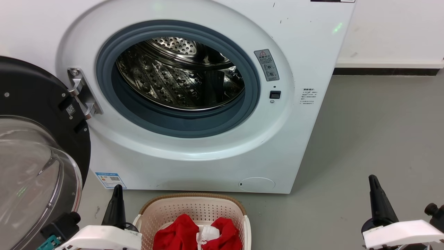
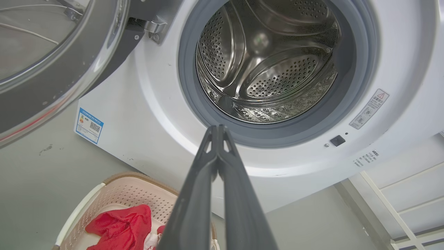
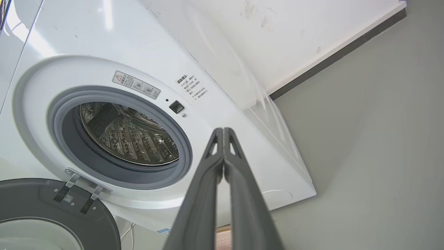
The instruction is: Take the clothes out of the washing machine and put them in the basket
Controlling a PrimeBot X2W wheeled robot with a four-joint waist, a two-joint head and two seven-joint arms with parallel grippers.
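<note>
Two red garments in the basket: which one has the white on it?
The right-hand garment in the head view: a white patch shows at its left edge. The left garment is plain red.

place: laundry corner, bare test room | cues: washing machine point(image 1: 194, 104), basket point(image 1: 194, 208), grey floor point(image 1: 374, 132), white wall point(image 1: 392, 31)

basket point(image 1: 194, 200) cut off by my head view's bottom edge, so the clothes point(image 1: 178, 232) in it show only in part. door point(image 1: 41, 163) runs off the left edge. warning sticker point(image 1: 266, 65) print too small to read. drum point(image 1: 180, 80) floor hidden behind the grey rim point(image 1: 187, 123).
</note>
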